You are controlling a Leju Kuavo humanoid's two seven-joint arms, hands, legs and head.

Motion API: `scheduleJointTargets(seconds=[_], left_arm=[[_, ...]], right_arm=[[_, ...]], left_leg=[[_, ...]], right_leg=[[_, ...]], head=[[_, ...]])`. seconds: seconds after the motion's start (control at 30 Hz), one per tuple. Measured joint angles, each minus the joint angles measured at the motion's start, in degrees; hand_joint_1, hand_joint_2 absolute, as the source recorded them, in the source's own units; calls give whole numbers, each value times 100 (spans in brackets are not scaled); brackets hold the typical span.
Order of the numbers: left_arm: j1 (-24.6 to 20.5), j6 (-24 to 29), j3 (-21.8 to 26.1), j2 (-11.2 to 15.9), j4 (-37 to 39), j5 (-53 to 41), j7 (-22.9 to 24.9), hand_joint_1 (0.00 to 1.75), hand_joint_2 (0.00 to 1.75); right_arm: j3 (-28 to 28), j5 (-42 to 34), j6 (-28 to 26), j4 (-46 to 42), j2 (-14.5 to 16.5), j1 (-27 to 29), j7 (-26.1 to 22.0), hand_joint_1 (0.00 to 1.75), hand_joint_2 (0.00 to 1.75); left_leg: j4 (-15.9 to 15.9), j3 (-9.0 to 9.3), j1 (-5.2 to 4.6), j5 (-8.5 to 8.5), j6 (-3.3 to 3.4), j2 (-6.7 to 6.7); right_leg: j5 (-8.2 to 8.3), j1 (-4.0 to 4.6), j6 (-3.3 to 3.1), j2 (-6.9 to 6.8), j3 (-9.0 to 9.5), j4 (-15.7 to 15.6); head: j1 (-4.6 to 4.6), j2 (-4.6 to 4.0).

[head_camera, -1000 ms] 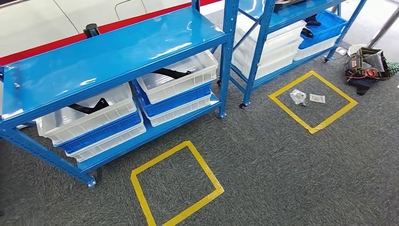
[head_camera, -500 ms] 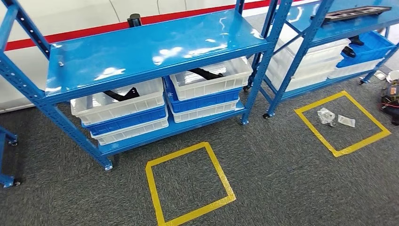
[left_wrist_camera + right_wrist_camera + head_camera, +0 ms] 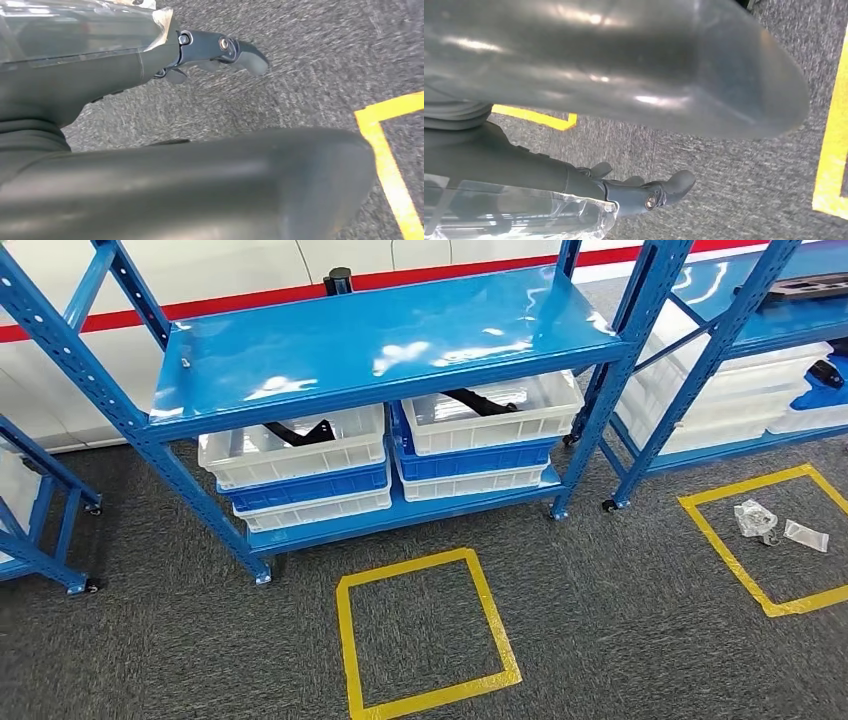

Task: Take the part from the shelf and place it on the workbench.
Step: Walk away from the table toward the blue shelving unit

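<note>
The part (image 3: 300, 432), a black piece, lies in the white bin (image 3: 295, 448) left of centre, under the blue shelf (image 3: 380, 340). Left hand (image 3: 150, 100) and right hand (image 3: 584, 150) hang over carpet, fingers apart, grasping nothing.

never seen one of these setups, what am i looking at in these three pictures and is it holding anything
This is a walking humanoid robot with two arms, each ending in a many-fingered hand. The wide picture is taken from its head, looking forward and down. It shows a blue shelf on grey carpet. On the low level stand stacked white and blue bins; the left top bin and the right top bin each hold a black part, likely what it must fetch. On the floor is a yellow tape square, and to the right another one with small clear bags inside.

The other two pictures come from cameras at the wrists, pointing down at the carpet. They show the left hand and the right hand, fingers apart, holding nothing.
</note>
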Motion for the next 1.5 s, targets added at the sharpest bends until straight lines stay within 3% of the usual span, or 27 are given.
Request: scheduleJointTargets(seconds=[0.03, 0.1, 0.17, 0.23, 0.27, 0.3, 0.37, 0.43, 0.57, 0.63, 0.73, 0.8, 0.87, 0.93, 1.0, 1.1, 1.23, 1.5], left_arm=[[7, -2, -1, 2, 0, -15, 5, 0, 0], [15, -8, 0, 4, -1, -48, 22, 0, 0], [-14, -24, 1, 1, -2, -87, 36, 0, 0], [-28, -46, -1, -3, -3, -123, 50, 0, 0], [-22, -55, -1, -4, -3, -138, 60, 0, 0], [-16, -63, -1, -3, -3, -150, 72, 0, 0], [-12, -97, -1, -1, -3, -178, 96, 0, 0], [-20, -128, -2, 8, -3, -203, 120, 0, 0], [-25, -140, -3, 33, -3, -208, 146, 0, 0], [-31, -144, -3, 45, -3, -208, 151, 0, 0], [-67, -156, -3, 47, -3, -208, 152, 0, 0], [-73, -157, -3, 47, -3, -208, 155, 0, 0], [-72, -157, -3, 52, -3, -207, 158, 0, 0], [-84, -158, -3, 62, -3, -207, 159, 0, 0], [-99, -161, -3, 68, -4, -207, 158, 0, 0], [-97, -181, -3, 71, -5, -201, 158, 0, 0], [-95, -204, -3, 85, -6, -190, 156, 0, 0], [-95, -208, -3, 93, -5, -167, 139, 0, 0]], right_arm=[[-19, 2, 4, -2, -2, -6, -16, 0, 0], [-51, -8, 1, -5, -9, -7, -68, 0, 0], [-90, -35, -18, 4, -23, 12, -124, 0, 0], [-142, -72, -67, 39, -39, 32, -203, 0, 0], [-169, -91, -106, 62, -50, 38, -252, 0, 0], [-194, -110, -156, 83, -62, 37, -304, 0, 0], [-241, -157, -288, 127, -82, 15, -400, 0, 0], [-295, -202, -390, 174, -86, -23, -464, 0, 0], [-362, -239, -438, 227, -95, -46, -522, 0, 0], [-374, -243, -440, 243, -95, -51, -537, 0, 0], [-393, -245, -443, 274, -95, -45, -547, 0, 0], [-417, -247, -443, 295, -99, -38, -548, 0, 0], [-440, -247, -443, 308, -101, -47, -548, 0, 0], [-453, -247, -443, 315, -93, -65, -548, 0, 0], [-457, -248, -443, 319, -90, -76, -548, 0, 0], [-460, -245, -443, 333, -96, -79, -550, 0, 0], [-460, -236, -439, 367, -99, -99, -551, 0, 0], [-460, -244, -433, 422, -117, -105, -579, 0, 0]], left_leg=[[-33, 19, 20, 22, 23, -105], [-117, 61, 61, 76, 84, -284], [-157, 76, 85, 111, 122, -461], [-154, 72, 87, 114, 127, -635], [-151, 76, 89, 113, 125, -711], [-147, 83, 94, 109, 119, -769], [-112, 99, 99, 78, 72, -862], [-61, 99, 87, 24, 0, -911], [-54, 95, 102, -6, -78, -911], [139, 18, 109, -139, -117, -773], [1075, -442, 119, -621, -181, -541], [1589, -722, 128, -767, -194, -505], [1225, -566, 130, -460, -157, -486], [382, -149, 106, -73, -80, -423], [-2, 41, 74, 18, -53, -373], [-41, 59, 45, 17, -112, -392], [-38, 57, -9, 4, -57, -400], [-35, 56, -15, 1, -28, -400]], right_leg=[[-20, 3, 36, -41, 20, -9], [-167, 0, 62, 201, -45, 215], [-468, -12, 32, 606, -366, 895], [-668, -23, 40, 742, -726, 1557], [-651, -30, 79, 757, -809, 1657], [-544, -42, 137, 760, -792, 1536], [-136, -84, 274, 791, -505, 727], [144, -102, 277, 836, -277, 107], [191, -87, 78, 830, -224, 50], [205, -116, 6, 806, -215, 41], [190, -97, -66, 741, -208, 40], [179, -78, -80, 696, -206, 41], [168, -65, -90, 672, -186, 41], [150, -45, -81, 664, -161, 41], [121, -11, -56, 659, -164, 49], [89, 20, -51, 648, -199, 60], [105, -8, -21, 643, -182, 30], [123, -16, 8, 643, -130, -6]], head=[[4, 0], [19, 0], [46, 0], [57, 0], [58, 0], [60, 0], [69, 0], [72, 0], [56, 0], [35, 0], [-9, 0], [-11, 0], [-11, 0], [-10, 0], [-7, 0], [-1, 0], [0, 0], [-2, 0]])
